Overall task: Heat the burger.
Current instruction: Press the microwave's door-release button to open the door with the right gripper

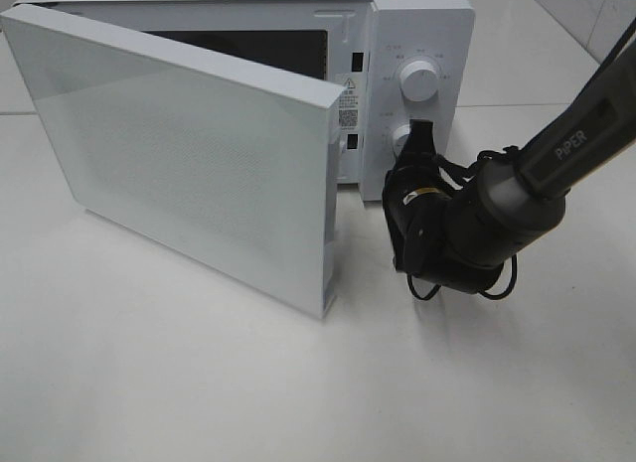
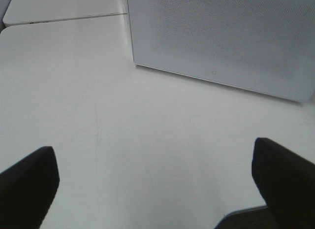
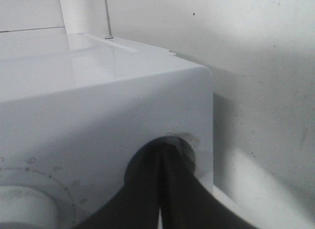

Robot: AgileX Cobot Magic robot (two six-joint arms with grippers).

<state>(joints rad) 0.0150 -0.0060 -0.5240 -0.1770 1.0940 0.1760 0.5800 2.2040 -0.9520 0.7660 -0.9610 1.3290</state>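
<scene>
Right gripper (image 1: 421, 134): fingers pressed together, only a thin seam between them, tips at the lower dial (image 1: 400, 139) of the microwave (image 1: 417, 25); whether they pinch the dial cannot be told. The door (image 1: 179, 154) stands swung open, well to this gripper's left. Left gripper (image 2: 155, 189): fingers spread wide, empty, above the bare surface (image 2: 123, 130), door panel ahead of it. Burger: seen in no view, location cannot be told.
</scene>
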